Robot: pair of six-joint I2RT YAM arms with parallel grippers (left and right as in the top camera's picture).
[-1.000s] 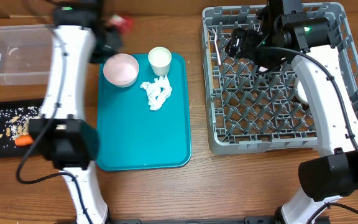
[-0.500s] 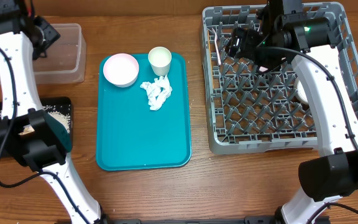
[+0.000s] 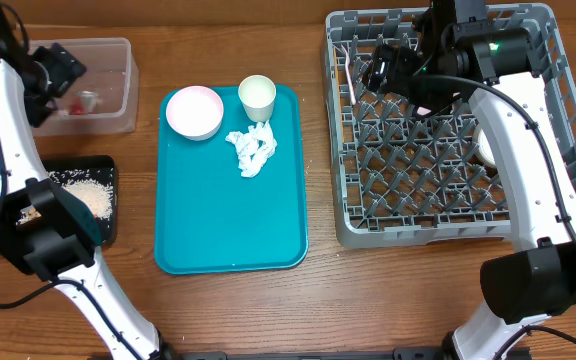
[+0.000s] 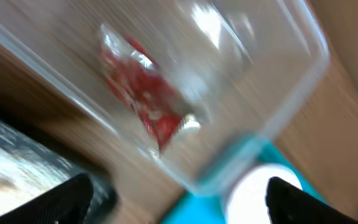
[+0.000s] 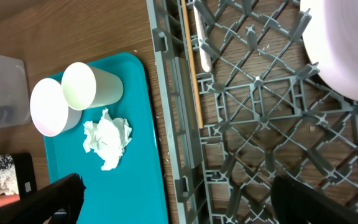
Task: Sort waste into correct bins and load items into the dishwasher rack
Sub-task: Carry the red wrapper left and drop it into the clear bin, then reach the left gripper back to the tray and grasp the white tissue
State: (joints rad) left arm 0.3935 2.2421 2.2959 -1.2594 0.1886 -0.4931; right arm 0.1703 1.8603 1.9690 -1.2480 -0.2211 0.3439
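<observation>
It looks like a robotics lab staged as a kitchen chore. Two white robot arms (image 3: 528, 160) stand at a wooden table (image 3: 228, 310) that carries a grey dish rack (image 3: 438, 236), a teal tray (image 3: 228, 220), a clear tub (image 3: 113, 60) and a black tray (image 3: 110, 168).

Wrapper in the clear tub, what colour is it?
The wrapper is shiny red, clearest in the left wrist view.

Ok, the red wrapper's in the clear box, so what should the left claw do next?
Probably lift the left claw off the clear tub and reach for the crumpled tissue on the teal tray. The red wrapper lies loose in the tub, the claw is open, and the tissue isn't binned yet.
</observation>
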